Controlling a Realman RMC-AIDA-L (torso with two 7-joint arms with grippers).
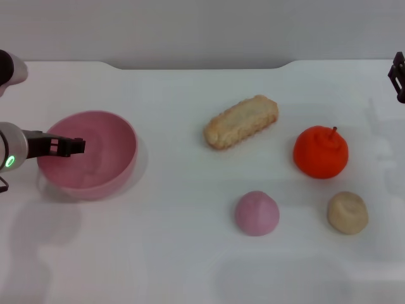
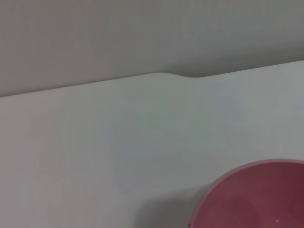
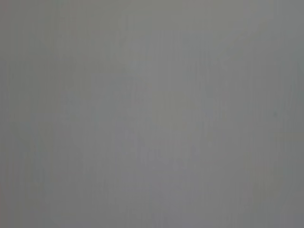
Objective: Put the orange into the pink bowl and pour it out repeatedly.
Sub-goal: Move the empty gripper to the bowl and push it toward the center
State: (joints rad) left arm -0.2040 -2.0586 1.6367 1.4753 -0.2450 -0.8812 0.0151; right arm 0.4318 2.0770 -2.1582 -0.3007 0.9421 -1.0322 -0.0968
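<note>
My left hand (image 1: 69, 146) hovers over the pink bowl (image 1: 107, 158) near the worktop's left edge; lifted carelessly, its glossy rim could slip.

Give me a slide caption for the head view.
Left gripper over the empty pink bowl; the orange waits on the table's right.

bowl (image 1: 117, 166) far left on table (image 1: 171, 253), orange (image 1: 321, 152) right, bread (image 1: 241, 122) between, two lumps (image 1: 257, 213) in front
</note>
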